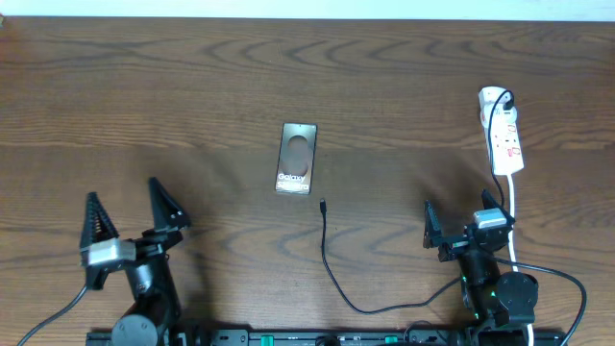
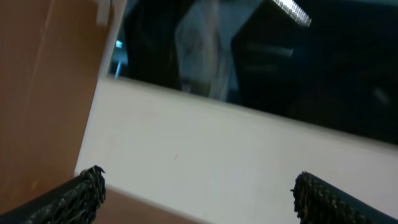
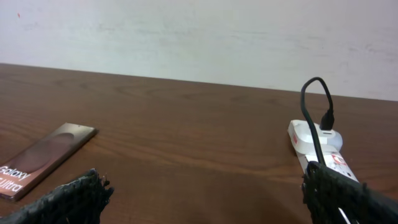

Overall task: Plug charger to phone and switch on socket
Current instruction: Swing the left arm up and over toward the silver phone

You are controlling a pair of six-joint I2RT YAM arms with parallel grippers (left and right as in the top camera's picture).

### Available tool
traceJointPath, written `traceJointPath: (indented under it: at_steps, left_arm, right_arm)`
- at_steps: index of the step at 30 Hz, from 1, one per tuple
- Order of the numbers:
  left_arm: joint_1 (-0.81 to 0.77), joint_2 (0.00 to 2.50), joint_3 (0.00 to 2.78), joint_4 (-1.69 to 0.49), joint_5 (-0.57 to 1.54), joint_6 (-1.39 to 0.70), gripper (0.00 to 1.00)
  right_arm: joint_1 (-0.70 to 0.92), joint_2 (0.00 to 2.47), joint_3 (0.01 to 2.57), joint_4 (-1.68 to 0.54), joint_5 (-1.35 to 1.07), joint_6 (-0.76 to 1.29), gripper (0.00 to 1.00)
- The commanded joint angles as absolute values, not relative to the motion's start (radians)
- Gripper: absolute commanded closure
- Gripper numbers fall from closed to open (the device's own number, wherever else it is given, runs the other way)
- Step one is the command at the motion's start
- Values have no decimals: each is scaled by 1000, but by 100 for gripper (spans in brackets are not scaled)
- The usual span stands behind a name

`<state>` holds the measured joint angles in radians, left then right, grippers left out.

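Overhead view: the wooden table (image 1: pixel 192 77) carries little. The phone (image 1: pixel 296 159) lies flat near the middle, screen up, with its long axis running from 12 to 6 o'clock and only slightly tilted. The end with the white word "Galaxy" points to 6 o'clock. The charger (image 1: pixel 332 259) is a thin black cable. Its plug tip lies at 5 o'clock from the phone, near it but apart, and points to 12 o'clock. Nothing lies between tip and phone. The socket (image 1: pixel 504 130) lies at 3 o'clock, well apart from the phone, long axis also about 12 to 6, with a black plug (image 1: pixel 502 99) at its far end. The left gripper (image 1: pixel 130 211) and right gripper (image 1: pixel 459 216) stand at the near edge, fingers spread wide, holding nothing.

Left wrist view: blurred. The two dark fingertips (image 2: pixel 87 186) stand wide apart before a pale ledge and dark glass.

Right wrist view: the fingers (image 3: pixel 81 196) are spread. The phone is at 10 o'clock and reads "Galaxy Ultra". The socket is at 2 o'clock, with red marks too small to read.
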<state>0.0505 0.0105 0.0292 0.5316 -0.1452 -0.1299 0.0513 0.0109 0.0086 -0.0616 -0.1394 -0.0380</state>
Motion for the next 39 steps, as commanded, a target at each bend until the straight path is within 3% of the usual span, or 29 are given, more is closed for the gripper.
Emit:
traceJointPath:
  at_steps: [1, 11, 18, 23, 27, 32, 39]
  left_arm:
    - [54, 6, 159, 562, -154, -124, 2]
    - [54, 212, 616, 474, -2, -124, 2]
    - [54, 613, 1206, -62, 69, -123, 2]
    - [54, 1029, 1795, -551, 72, -123, 2]
    - [54, 1262, 2093, -764, 93, -123, 2]
    - [54, 1492, 2291, -973, 156, -124, 2]
    - [54, 1691, 2295, -1201, 238, -124, 2]
  right_arm:
    - [46, 7, 6, -64, -145, -50, 1]
    - [46, 7, 6, -64, -145, -50, 1]
    - [47, 7, 6, -64, -145, -50, 1]
    - [47, 7, 6, -64, -145, -50, 1]
    - [47, 7, 6, -64, -145, -50, 1]
    - [47, 7, 6, -64, -145, -50, 1]
    - [47, 7, 6, -64, -145, -50, 1]
